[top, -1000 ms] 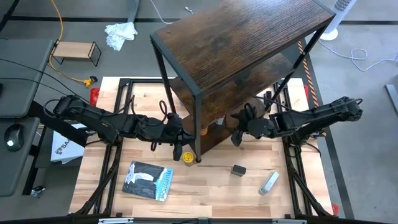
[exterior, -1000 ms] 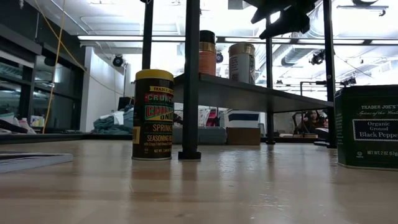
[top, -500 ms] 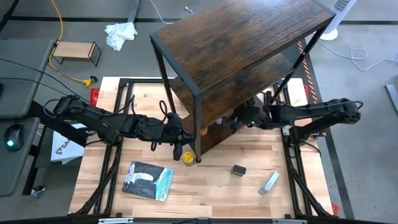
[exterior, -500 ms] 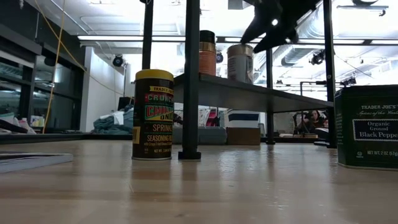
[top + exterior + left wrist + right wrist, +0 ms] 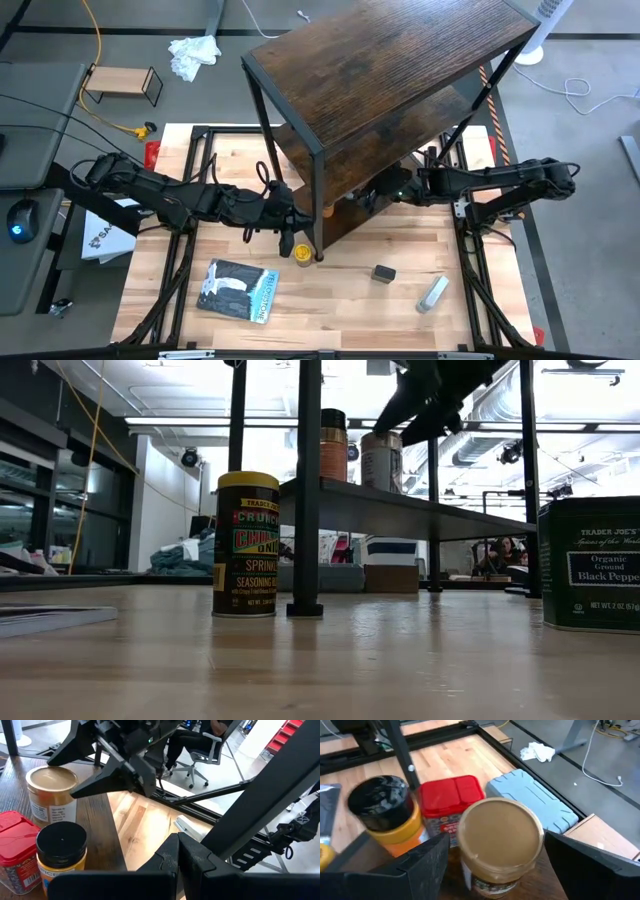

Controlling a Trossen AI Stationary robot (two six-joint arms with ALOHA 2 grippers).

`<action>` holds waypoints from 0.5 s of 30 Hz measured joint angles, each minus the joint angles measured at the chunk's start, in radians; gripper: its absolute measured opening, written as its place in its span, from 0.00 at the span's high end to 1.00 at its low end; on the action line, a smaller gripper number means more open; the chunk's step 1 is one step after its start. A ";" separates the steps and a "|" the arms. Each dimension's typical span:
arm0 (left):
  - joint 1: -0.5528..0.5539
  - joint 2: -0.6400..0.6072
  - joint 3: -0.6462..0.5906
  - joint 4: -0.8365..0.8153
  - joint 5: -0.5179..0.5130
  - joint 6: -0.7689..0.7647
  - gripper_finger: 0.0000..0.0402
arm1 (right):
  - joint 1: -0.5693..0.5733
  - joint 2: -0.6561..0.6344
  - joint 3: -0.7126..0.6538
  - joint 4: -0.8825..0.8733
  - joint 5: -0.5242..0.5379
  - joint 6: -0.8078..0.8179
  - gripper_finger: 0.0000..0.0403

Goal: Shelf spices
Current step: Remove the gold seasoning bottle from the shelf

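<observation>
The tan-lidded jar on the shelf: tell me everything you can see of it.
The tan-lidded jar is a small round container with a flat, matte tan lid and a pale printed label around its body. It stands upright on the shelf's lower dark wood-grain board, close beside the red container and near the black-lidded jar. The right gripper straddles it with jaws open, one finger on each side; one finger touches the lid's edge. The contents cannot be seen.

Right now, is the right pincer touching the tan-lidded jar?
Touching. The right wrist view shows the right pincer open, fingers flanking the tan-lidded jar with a gap on the left side only.
</observation>
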 joint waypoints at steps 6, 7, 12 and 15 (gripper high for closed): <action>0.000 0.000 0.000 -0.001 -0.001 0.000 1.00 | -0.034 0.049 0.000 0.069 -0.001 -0.001 0.20; 0.000 0.000 0.000 -0.001 0.000 0.000 1.00 | -0.039 0.059 0.000 0.082 -0.007 -0.001 0.20; 0.000 0.000 0.000 0.000 -0.001 -0.001 1.00 | -0.053 0.108 0.000 0.090 -0.103 -0.001 0.20; 0.000 0.000 0.000 0.000 -0.001 -0.001 1.00 | -0.052 0.119 -0.001 0.102 -0.115 -0.001 0.20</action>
